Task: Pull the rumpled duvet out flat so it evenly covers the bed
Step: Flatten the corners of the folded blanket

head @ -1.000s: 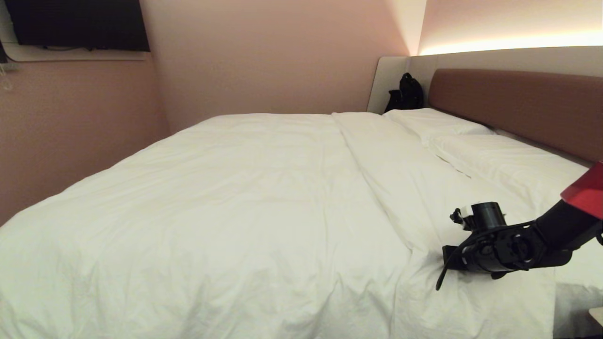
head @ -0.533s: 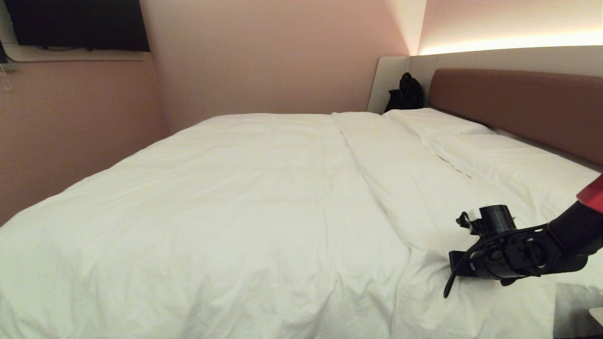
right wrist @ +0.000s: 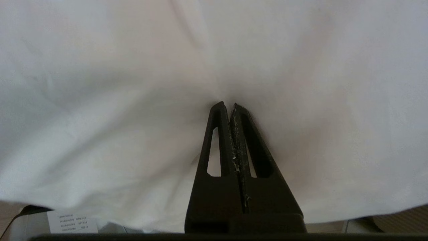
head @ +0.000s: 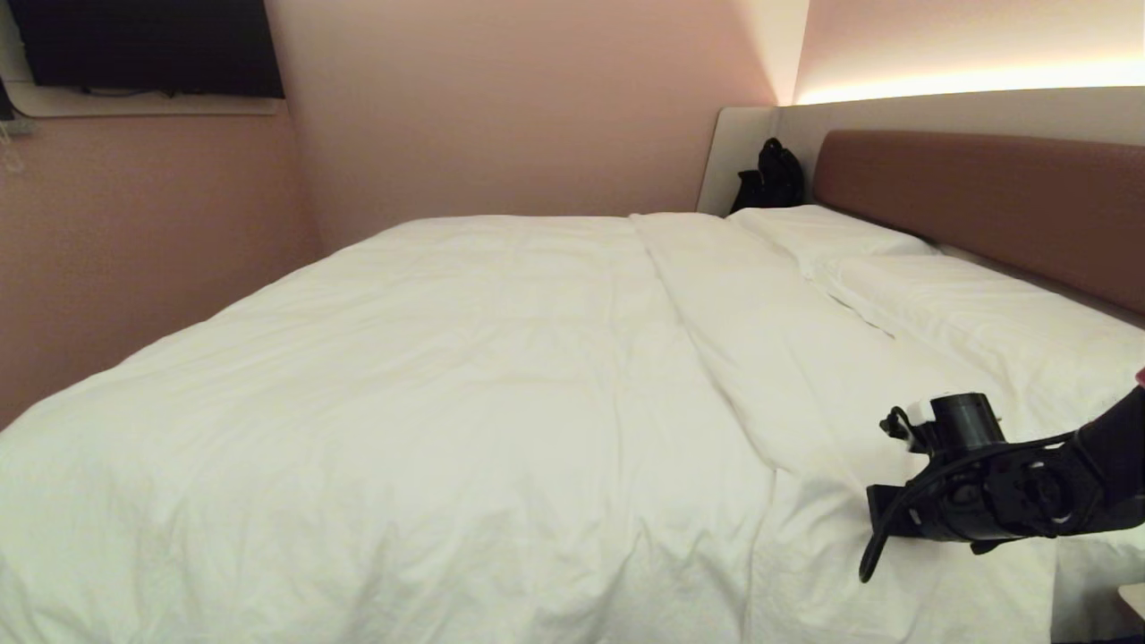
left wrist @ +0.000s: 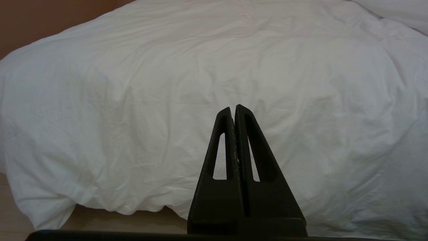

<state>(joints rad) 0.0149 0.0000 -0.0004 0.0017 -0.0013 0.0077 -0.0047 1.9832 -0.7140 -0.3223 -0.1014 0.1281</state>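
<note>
The puffy white duvet (head: 465,394) lies spread over the bed (head: 966,192), with soft wrinkles and a long fold running from the far side toward me. My right gripper (head: 881,517) is low on the duvet's near right part, close to the pillows. In the right wrist view the right gripper (right wrist: 230,105) is shut, its tips sunk in a pucker of duvet (right wrist: 133,83) cloth whose creases run to them. My left gripper (left wrist: 233,107) is shut with nothing in it, held off the duvet's (left wrist: 167,83) hanging side. It is outside the head view.
Two white pillows (head: 948,304) lie along the brown headboard. A black bag (head: 769,174) stands in the far corner. A dark screen (head: 143,45) hangs on the pink left wall. A labelled box (right wrist: 72,221) sits below the duvet's hanging edge.
My right arm has drawn back to the right and slightly lower, toward the near edge of the bed, with the gripper still shut. The duvet's long fold has hardly shifted.
</note>
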